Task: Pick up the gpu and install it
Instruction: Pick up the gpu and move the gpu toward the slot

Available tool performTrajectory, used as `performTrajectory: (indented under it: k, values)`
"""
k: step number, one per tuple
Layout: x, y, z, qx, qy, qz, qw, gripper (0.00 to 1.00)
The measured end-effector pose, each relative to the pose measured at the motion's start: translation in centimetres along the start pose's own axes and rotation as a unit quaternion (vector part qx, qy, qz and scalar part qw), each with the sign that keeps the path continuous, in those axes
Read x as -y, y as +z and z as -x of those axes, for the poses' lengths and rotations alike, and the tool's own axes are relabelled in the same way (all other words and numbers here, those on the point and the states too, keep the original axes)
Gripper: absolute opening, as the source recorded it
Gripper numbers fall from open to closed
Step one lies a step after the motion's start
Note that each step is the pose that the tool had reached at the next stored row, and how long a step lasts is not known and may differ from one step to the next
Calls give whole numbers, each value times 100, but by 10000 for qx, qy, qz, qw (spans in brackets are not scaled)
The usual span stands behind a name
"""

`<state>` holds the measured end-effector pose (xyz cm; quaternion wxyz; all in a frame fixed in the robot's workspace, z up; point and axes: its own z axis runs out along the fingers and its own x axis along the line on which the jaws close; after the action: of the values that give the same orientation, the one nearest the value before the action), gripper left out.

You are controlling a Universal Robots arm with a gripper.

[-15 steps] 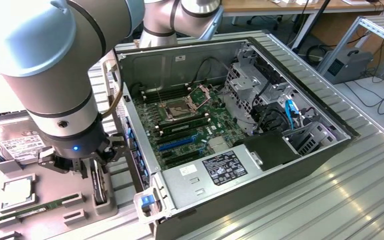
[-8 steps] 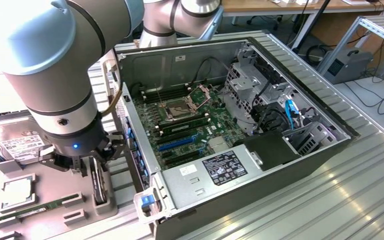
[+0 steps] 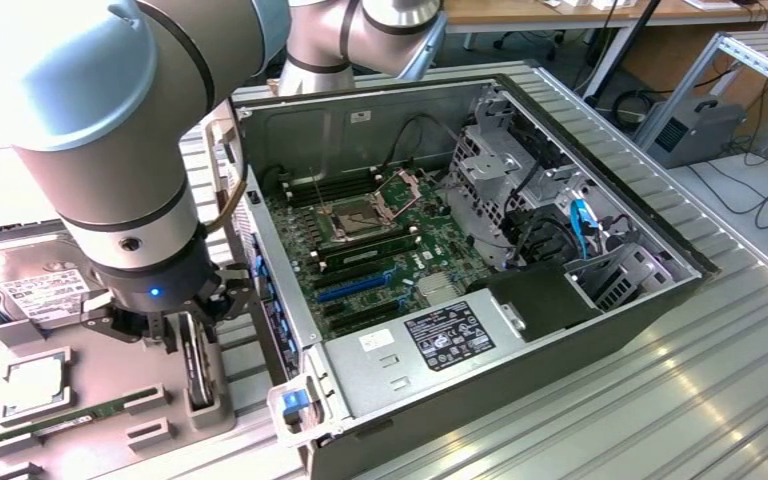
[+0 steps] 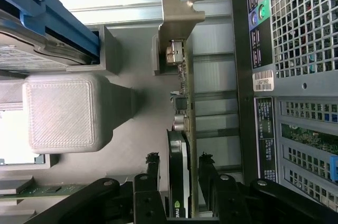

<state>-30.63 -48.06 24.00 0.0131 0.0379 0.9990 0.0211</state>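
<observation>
Tool (image 4: 178, 163) straddles the upright gpu (image 4: 186, 92), fingers (image 4: 153, 168) spread either side.

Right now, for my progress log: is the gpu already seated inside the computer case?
No, the gpu stands on edge in the grey tray outside the case, beneath the pincer.

A wooden desk (image 3: 544, 14) spans the top edge — at upper right, a metal rack (image 3: 758, 50) stands over a cable-strewn grey floor (image 3: 724, 215).
</observation>
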Motion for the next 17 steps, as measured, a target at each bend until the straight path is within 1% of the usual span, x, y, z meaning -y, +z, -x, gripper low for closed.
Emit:
performTrajectory:
  k: [4, 9, 11, 17]
  values:
    - [5, 1, 1, 0, 0, 0, 10000, 44]
    - [31, 2, 3, 0, 0, 0, 10000, 44]
    - [33, 2, 2, 0, 0, -4, 10000, 44]
    - [33, 3, 2, 0, 0, -4, 10000, 44]
